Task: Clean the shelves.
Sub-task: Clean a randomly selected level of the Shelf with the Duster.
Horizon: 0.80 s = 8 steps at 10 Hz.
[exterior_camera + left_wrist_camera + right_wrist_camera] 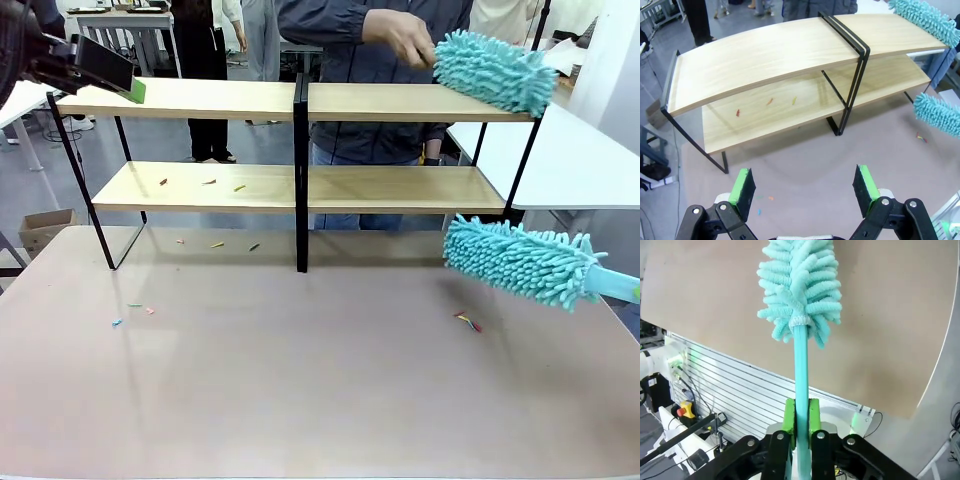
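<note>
Shelves [220, 98], littered with scraps [208, 182].
Left claw [805, 184] spread by their left end; right claw [801, 415] pinches a duster [520, 262] at their right end.

Noted shelves [220, 98] standing on tabletop [320, 400]. Found scraps [208, 183] on lower board, left half. More scraps [135, 312] lay before the shelves. Saw first duster [495, 72] on top board's right end, person [380, 140] behind shelves. Logged second duster [520, 262] off right front corner, in right gripper [801, 410], and left gripper [806, 181] at top board's left end.
</note>
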{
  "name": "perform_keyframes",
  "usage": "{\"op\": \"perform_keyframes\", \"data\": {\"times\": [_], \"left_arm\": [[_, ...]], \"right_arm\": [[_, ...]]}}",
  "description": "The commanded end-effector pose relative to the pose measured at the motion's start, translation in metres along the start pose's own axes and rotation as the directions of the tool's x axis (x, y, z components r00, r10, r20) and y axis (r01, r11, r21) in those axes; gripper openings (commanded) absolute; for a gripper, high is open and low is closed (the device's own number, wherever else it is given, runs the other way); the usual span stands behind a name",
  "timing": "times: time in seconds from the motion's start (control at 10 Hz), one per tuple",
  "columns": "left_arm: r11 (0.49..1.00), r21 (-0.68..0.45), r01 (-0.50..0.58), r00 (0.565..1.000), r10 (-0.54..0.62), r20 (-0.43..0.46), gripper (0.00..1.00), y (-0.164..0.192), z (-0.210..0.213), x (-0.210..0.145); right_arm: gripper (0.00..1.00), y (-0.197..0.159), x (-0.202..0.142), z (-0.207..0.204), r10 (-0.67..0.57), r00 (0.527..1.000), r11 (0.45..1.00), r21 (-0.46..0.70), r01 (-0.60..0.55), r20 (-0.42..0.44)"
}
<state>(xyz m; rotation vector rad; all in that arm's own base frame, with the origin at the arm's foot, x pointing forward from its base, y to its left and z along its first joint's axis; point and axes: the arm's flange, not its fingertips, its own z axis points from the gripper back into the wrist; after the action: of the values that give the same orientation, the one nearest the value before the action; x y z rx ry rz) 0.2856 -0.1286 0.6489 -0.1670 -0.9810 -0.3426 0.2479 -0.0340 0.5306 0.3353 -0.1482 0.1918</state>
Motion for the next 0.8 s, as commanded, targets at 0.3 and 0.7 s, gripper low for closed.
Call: {"op": "perform_keyframes", "data": {"times": [0.3,0.7], "left_arm": [[1.0,-0.003,-0.003,1.0,0.003,0.006,1.0,0.002,0.0,0.0],[1.0,-0.003,-0.003,1.0,0.003,0.006,1.0,0.002,0.0,0.0]], "right_arm": [[0.13,0.007,-0.002,0.004,0.011,1.0,1.0,-0.019,-0.011,0.01],[0.13,-0.012,-0.027,0.019,0.088,0.983,0.989,0.128,-0.068,-0.162]]}}
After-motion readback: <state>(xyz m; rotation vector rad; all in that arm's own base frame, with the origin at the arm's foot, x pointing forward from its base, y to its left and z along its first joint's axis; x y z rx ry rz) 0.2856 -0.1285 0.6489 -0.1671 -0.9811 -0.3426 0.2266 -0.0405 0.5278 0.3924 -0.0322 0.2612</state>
